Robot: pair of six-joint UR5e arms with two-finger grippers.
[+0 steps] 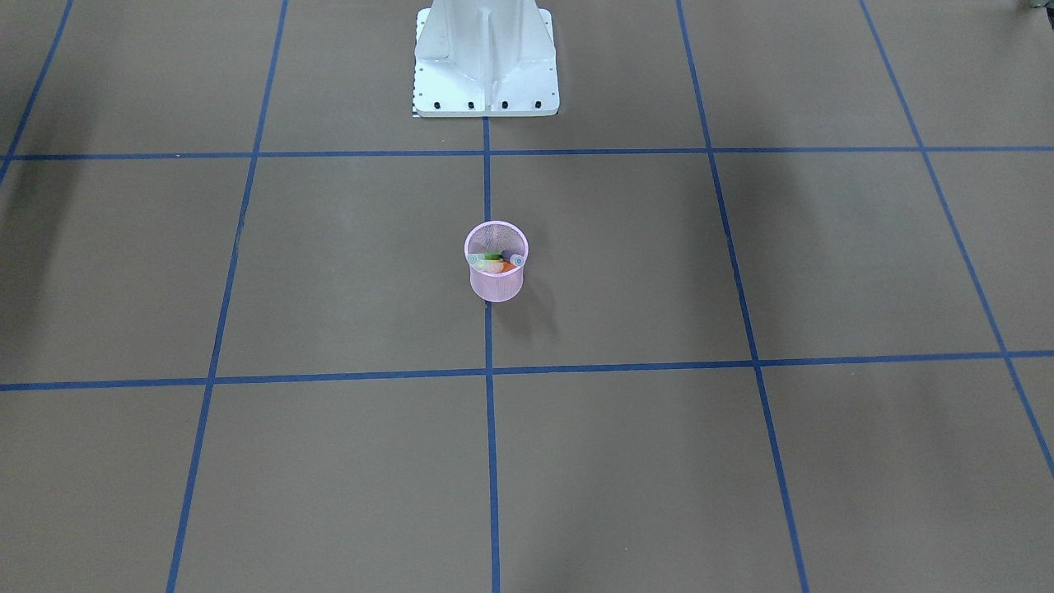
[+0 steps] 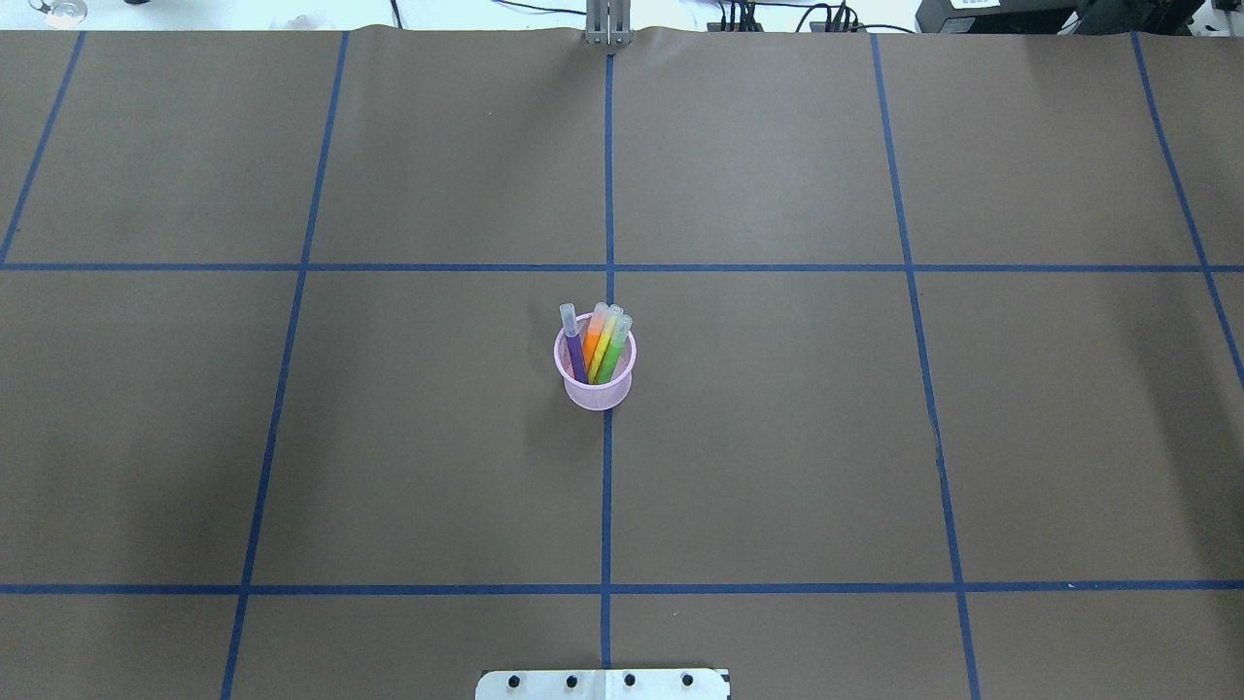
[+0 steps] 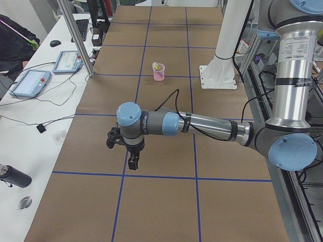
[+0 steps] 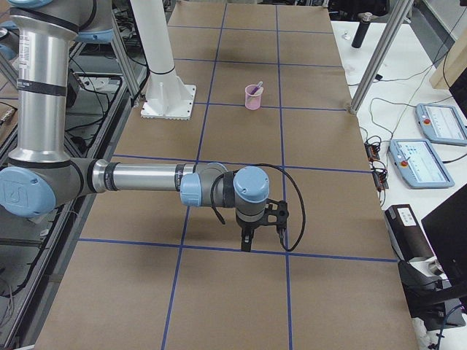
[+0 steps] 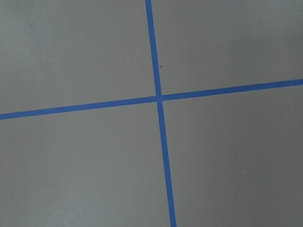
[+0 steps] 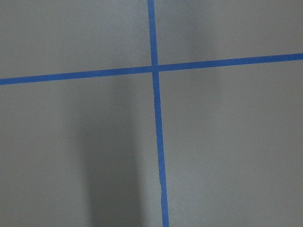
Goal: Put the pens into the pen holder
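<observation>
The pink mesh pen holder (image 2: pixel 595 374) stands upright at the table's middle on a blue tape line, also seen as a small cup in the front view (image 1: pixel 496 263) and both side views (image 3: pixel 159 72) (image 4: pixel 253 96). Several pens stand inside it: a purple pen (image 2: pixel 573 342), an orange pen (image 2: pixel 594 335), a yellow pen (image 2: pixel 605 340) and a green pen (image 2: pixel 615 342), caps leaning over the far rim. My left gripper (image 3: pixel 132 164) hangs over the table's left end, far from the holder. My right gripper (image 4: pixel 246 243) hangs over the right end. Both are open.
The white robot base (image 1: pixel 486 62) stands behind the holder. Blue tape lines (image 2: pixel 607 486) grid the brown table. Beside the table are pendants (image 3: pixel 30 80) and cables on a white bench, and a black bottle (image 3: pixel 12 176). Both wrist views show only tape crossings (image 5: pixel 158 98) (image 6: pixel 154 68).
</observation>
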